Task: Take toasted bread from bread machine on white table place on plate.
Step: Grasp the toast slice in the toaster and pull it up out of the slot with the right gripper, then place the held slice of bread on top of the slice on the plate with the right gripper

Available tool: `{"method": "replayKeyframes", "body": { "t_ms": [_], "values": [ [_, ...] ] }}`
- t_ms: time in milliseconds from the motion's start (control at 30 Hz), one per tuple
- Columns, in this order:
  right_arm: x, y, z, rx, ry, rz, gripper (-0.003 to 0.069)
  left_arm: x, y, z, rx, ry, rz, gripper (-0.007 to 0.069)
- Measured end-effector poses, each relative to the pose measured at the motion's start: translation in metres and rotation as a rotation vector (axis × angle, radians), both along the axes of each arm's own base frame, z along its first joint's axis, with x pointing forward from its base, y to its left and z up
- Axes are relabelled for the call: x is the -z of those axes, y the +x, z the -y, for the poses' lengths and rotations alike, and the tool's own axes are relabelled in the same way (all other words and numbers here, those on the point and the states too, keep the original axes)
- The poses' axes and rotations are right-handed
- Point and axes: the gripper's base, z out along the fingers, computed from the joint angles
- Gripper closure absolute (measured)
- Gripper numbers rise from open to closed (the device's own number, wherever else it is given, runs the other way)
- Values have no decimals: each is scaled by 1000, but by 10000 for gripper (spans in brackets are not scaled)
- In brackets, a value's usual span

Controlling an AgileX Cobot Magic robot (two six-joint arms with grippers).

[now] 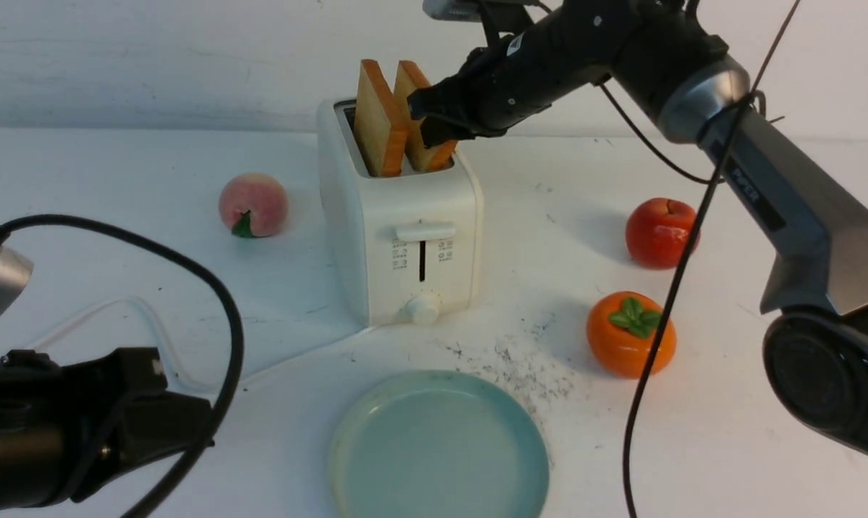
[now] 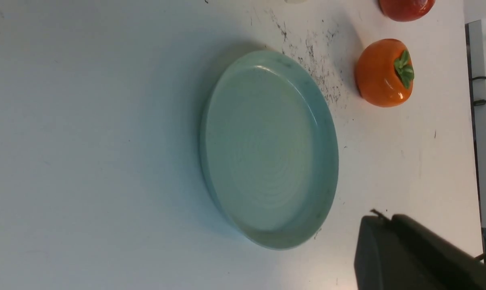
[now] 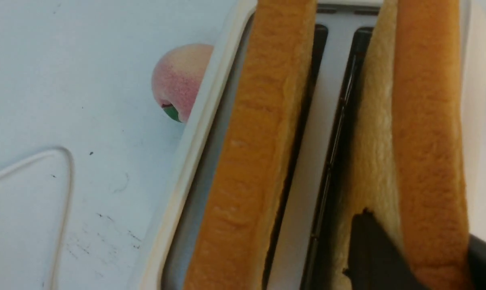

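The cream-white bread machine stands mid-table on the white table. Two slices of toasted bread stand upright in its slots: the left slice and the right slice. My right gripper reaches in from the right and is shut on the right slice, one finger on its pale face and the other on its far side. The left slice is untouched. The pale blue-green plate lies in front of the toaster, with nothing on it. My left gripper is shut and empty, low at the left, beside the plate.
A pink peach lies left of the toaster. A red apple and an orange persimmon lie to its right. The white cord loops across the left front. Black specks lie between plate and persimmon.
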Motion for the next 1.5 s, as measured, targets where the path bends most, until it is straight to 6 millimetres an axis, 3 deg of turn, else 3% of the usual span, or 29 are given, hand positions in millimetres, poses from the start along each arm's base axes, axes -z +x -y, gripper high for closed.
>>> {"method": "replayKeyframes", "body": {
  "t_ms": [100, 267, 300, 433, 500, 700, 767, 800, 833, 867, 900, 967, 1100, 1133, 1167, 1200, 1300, 1433, 1500],
  "values": [
    [-11, -4, 4, 3, -29, 23, 531, 0, 0, 0, 2, 0, -1, 606],
    [-77, -34, 25, 27, -103, 130, 531, 0, 0, 0, 3, 0, -2, 603],
    [-100, -46, 33, 39, -106, 163, 531, 0, 0, 0, 3, 0, -2, 601],
    [-158, -90, 53, 65, -62, 203, 531, 0, 0, 0, 3, 0, -2, 595],
    [-169, -100, 57, 66, -50, 211, 531, 0, 0, 0, 3, 0, -2, 594],
    [-234, -168, 85, 93, 34, 302, 531, 0, 0, 0, 3, 1, -2, 587],
    [-240, -179, 89, 96, 41, 301, 531, 0, 0, 0, 3, 1, -2, 587],
    [-246, -199, 97, 97, 42, 282, 531, 0, 0, 0, 3, 1, -2, 585],
    [-246, -201, 98, 96, 43, 278, 531, 0, 0, 0, 3, 1, -2, 585],
    [-243, -219, 105, 89, 34, 236, 531, 0, 0, 0, 3, 1, -2, 582],
    [-241, -224, 106, 85, 32, 221, 531, 0, 0, 0, 3, 1, -2, 582],
    [-219, -251, 114, 58, 12, 114, 531, 0, 0, 0, 3, 1, -2, 578],
    [-141, -270, 111, -43, -25, -157, 531, 0, 0, 0, 4, 2, -1, 571],
    [-103, -271, 106, -84, -17, -250, 531, 0, 0, 0, 4, 2, -1, 571],
    [-104, -271, 105, -84, -1, -246, 531, 0, 0, 0, 4, 2, -1, 570],
    [-56, -269, 96, -112, 75, -328, 531, 0, 0, 0, 5, 2, -2, 569],
    [-1, -266, 89, -96, 169, -390, 531, 0, -1, 0, 7, 1, -4, 569],
    [40, -260, 81, -83, 273, -419, 532, 0, -1, 0, 7, 0, -4, 568],
    [51, -254, 76, -95, 307, -428, 532, 0, -1, 0, 7, 0, -4, 567]
  ]
}}
